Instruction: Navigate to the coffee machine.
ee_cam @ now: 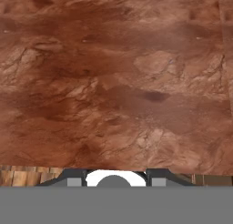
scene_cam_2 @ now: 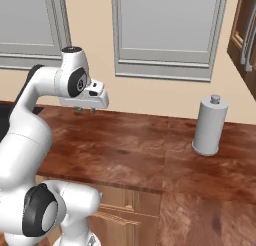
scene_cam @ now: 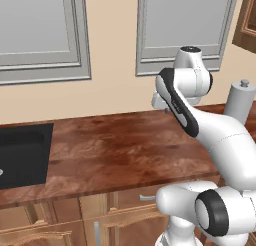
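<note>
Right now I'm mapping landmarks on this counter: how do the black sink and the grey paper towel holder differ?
The sink is black, flat and sunk into the counter; the paper towel holder is light grey, an upright cylinder with a knob on top. The sink lies at the counter's left end, the holder toward the right. Both belong to the same brown countertop.

Counter (scene_cam: 125, 150) runs along the wall beneath two windows. Sink (scene_cam: 22, 155) set into its left end; paper towel holder (scene_cam_2: 210, 126) stands upright toward the right — well apart. Gripper (scene_cam_2: 86, 110) hangs above the counter between them.
</note>
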Motion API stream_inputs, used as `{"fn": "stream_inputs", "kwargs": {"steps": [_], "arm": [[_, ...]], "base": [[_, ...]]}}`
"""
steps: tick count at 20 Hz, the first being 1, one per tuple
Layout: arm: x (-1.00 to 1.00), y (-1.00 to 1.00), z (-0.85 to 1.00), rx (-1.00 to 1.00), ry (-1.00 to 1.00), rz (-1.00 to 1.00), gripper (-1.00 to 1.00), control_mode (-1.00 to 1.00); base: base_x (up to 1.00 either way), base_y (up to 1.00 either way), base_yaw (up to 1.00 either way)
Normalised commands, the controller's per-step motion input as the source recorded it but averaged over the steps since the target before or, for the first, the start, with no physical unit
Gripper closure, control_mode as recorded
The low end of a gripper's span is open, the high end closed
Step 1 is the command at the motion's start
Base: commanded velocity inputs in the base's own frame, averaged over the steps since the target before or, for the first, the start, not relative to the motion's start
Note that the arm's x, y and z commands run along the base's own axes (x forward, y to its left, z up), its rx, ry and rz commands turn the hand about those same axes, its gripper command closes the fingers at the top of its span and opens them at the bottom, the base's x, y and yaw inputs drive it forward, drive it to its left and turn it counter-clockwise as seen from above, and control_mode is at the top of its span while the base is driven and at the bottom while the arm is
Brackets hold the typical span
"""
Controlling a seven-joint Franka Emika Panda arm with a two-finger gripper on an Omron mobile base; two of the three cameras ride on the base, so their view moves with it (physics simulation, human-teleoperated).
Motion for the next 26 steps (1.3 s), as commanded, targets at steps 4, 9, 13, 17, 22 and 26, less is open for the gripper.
{"fn": "stream_inputs", "kwargs": {"steps": [4, 9, 13, 17, 22, 26], "arm": [[0.0, 0.0, 0.0, 0.0, 0.0, 0.0, -1.0, 1.0], [0.0, 0.0, 0.0, 0.0, 0.0, 0.0, -1.0, 1.0], [0.0, 0.0, 0.0, 0.0, 0.0, 0.0, -1.0, 1.0], [0.0, 0.0, 0.0, 0.0, 0.0, 0.0, -1.0, 1.0], [0.0, 0.0, 0.0, 0.0, 0.0, 0.0, -1.0, 1.0], [0.0, 0.0, 0.0, 0.0, 0.0, 0.0, -1.0, 1.0]], "base": [[0.0, 0.0, 0.0], [0.0, 0.0, 0.0], [-0.13, 0.08, 0.0], [-0.74, 0.75, 0.15], [-0.89, 0.95, 0.31], [-0.39, 0.94, 0.26]]}}
